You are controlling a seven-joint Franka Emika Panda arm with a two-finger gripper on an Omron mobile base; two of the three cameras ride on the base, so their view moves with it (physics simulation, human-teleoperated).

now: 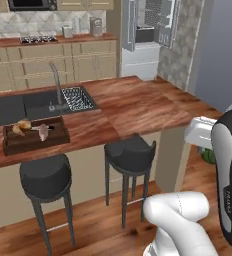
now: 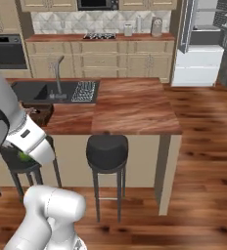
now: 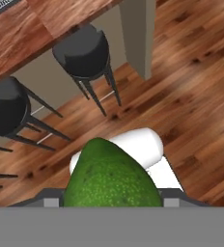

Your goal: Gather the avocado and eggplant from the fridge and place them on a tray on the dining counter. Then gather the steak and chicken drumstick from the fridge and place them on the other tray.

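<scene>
My gripper [image 3: 109,205] grasps the avocado [image 3: 111,176] low in frame; the tray [image 1: 35,141] at left holds meat already, eggplant still outstanding.

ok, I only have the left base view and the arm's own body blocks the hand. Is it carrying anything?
Observer: Yes. The hand view shows a bumpy green avocado clamped between the fingertips of the gripper.
Operator: Over the counter yet?
Observer: No. Beneath it is the plank wood floor, near a round black bar stool. The wooden dining counter is off at the far edge of that view.
</scene>
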